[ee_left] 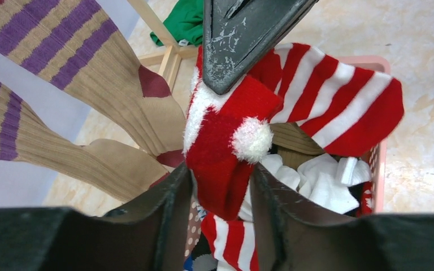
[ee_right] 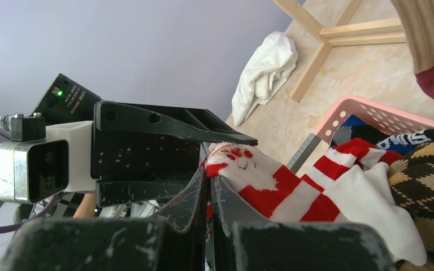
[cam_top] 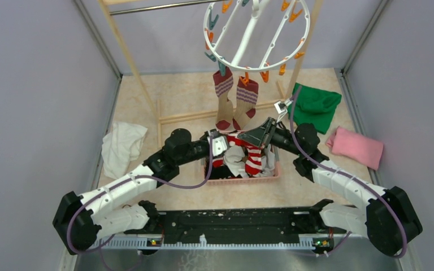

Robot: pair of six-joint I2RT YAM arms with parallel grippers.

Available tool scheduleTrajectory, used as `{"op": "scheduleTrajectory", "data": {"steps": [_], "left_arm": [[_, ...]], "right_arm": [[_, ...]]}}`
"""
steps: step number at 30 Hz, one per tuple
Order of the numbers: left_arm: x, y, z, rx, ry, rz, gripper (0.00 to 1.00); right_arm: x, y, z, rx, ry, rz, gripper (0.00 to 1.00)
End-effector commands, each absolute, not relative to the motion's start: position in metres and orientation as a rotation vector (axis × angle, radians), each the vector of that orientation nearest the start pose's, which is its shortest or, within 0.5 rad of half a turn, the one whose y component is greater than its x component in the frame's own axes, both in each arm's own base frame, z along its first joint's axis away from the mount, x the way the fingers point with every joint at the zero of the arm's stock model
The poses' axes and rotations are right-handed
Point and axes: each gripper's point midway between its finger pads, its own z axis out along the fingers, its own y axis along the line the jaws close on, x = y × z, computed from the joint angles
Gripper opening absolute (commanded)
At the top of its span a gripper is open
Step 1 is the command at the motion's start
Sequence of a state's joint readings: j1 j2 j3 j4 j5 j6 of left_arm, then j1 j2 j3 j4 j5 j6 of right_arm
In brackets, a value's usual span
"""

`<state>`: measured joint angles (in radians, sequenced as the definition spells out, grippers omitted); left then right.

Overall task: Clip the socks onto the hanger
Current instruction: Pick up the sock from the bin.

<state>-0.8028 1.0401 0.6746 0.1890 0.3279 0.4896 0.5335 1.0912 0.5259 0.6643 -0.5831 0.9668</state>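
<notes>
The white ring hanger (cam_top: 247, 34) hangs at the top centre; two tan and maroon striped socks (cam_top: 224, 101) are clipped to its near pegs and also show in the left wrist view (ee_left: 107, 62). My right gripper (cam_top: 263, 134) (ee_right: 210, 175) is shut on a red-and-white striped sock (cam_top: 252, 155) (ee_right: 294, 192) and holds it above the pink basket (cam_top: 243, 180). My left gripper (cam_top: 221, 145) (ee_left: 221, 172) is open, and the sock's red cuff with a white pompom (ee_left: 226, 147) hangs between its fingers.
The basket (ee_left: 373, 62) holds several more socks, among them white ones and a brown argyle one (ee_right: 424, 186). A wooden rack frame (cam_top: 130, 56) stands behind. A white cloth (cam_top: 123, 147) lies left; a green cloth (cam_top: 315, 106) and a pink cloth (cam_top: 355, 147) lie right.
</notes>
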Motion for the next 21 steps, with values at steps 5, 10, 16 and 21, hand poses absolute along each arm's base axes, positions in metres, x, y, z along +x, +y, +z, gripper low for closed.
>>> {"op": "scheduleTrajectory", "data": {"steps": [5,10,16,21], "left_arm": [[0.237,-0.304,0.264,1.185,1.172,-0.521,0.07],[0.233,-0.302,0.266,1.116,1.243,-0.593,0.00],[0.216,-0.299,0.261,1.074,1.422,-0.744,0.00],[0.191,-0.298,0.256,1.033,1.608,-0.955,0.00]], "right_arm": [[0.236,0.280,0.292,-0.196,1.620,1.597,0.00],[0.236,0.277,0.292,-0.197,1.616,1.589,0.00],[0.218,0.271,0.300,-0.392,1.511,1.566,0.26],[0.183,0.266,0.293,-0.760,1.373,1.445,0.47]]}}
